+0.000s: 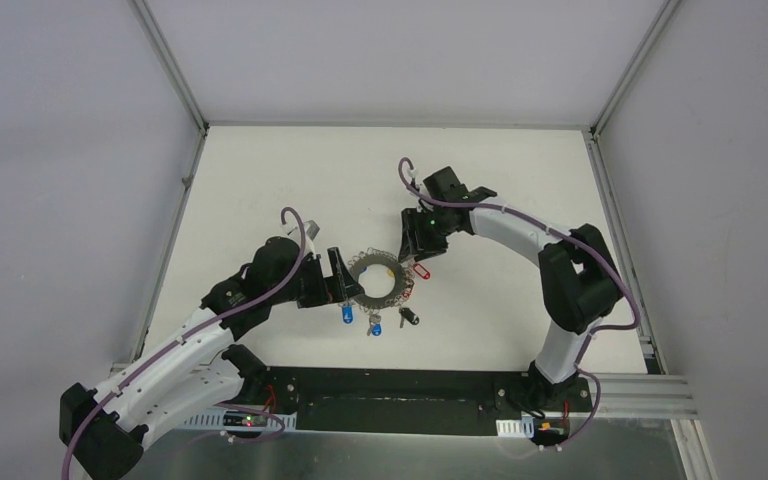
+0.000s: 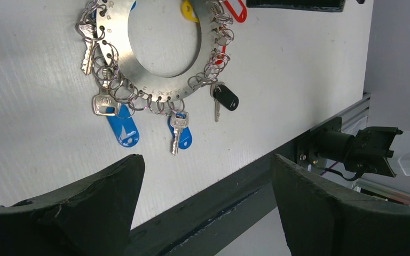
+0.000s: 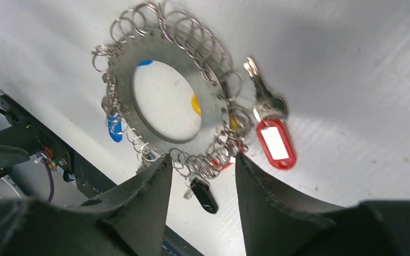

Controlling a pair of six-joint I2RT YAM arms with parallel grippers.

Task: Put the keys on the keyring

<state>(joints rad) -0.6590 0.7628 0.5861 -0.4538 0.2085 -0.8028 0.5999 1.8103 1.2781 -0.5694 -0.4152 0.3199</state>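
Observation:
The keyring (image 1: pixel 377 279) is a flat grey metal ring lying mid-table, its rim crowded with wire loops. Two blue-tagged keys (image 2: pixel 121 128) (image 2: pixel 180 133) and a black-tagged one (image 2: pixel 226 97) hang from its near rim. A key with a red tag (image 3: pixel 275 141) lies just beside the ring's right edge (image 3: pixel 216 120); whether it is hooked on I cannot tell. My right gripper (image 3: pixel 203 159) hovers there, jaws partly apart, its fingertips (image 3: pixel 165 160) flanking a cluster of loops. My left gripper (image 2: pixel 207 160) stands wide open at the ring's left side (image 1: pixel 345 280), with nothing between its fingers.
A yellow tag (image 3: pixel 196 104) shows through the ring's hole. The black rail (image 1: pixel 390 395) with the arm bases runs along the table's near edge. Grey walls enclose the white table (image 1: pixel 280 180) on the left, right and back.

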